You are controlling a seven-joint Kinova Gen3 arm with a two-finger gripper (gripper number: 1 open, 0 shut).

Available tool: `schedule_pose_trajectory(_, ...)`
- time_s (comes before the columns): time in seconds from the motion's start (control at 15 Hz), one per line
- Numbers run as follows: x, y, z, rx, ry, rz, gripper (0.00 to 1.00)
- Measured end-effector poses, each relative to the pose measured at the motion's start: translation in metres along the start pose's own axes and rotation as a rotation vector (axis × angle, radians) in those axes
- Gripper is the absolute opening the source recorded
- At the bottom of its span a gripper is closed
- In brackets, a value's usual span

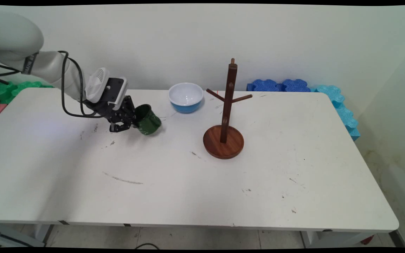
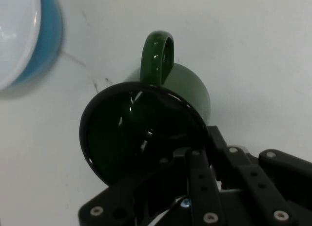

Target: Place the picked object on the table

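While I've got the gripper clamped on the green mug, here's how it looks from my end. One finger is inside the mug and the other outside, pinching the rim on the side away from the handle. On the hand view the mug's dark mouth faces the camera and the handle sticks out on the far side, pointing away from the hand. The mug is tilted over, open end toward the hand, low over the white table in its back-left part; I can't tell if its bottom edge is touching the surface or just clear of it.

Going outward: the blue bowl with the white inside sits near the mug, a bit further back and to the right. The wooden mug tree stands well apart to the right, upright on its round base, pegs bare.

My take on handling: a rim pinch on glazed ceramic is slippery and the weight hangs off to one side, so I'd go slow, avoid quick wrist rolls, and keep clear of the bowl when swinging.
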Motion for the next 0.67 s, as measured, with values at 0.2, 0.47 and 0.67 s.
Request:
schedule_pose_trajectory(0.2, -0.002, -0.002, 0.008, 0.01, -0.027, 0.032, 0.0)
schedule_pose_trajectory(0.47, -0.004, -0.003, 0.014, 0.017, -0.047, 0.056, 0.0)
schedule_pose_trajectory(0.67, -0.005, -0.005, 0.02, 0.023, -0.063, 0.075, 0.0)
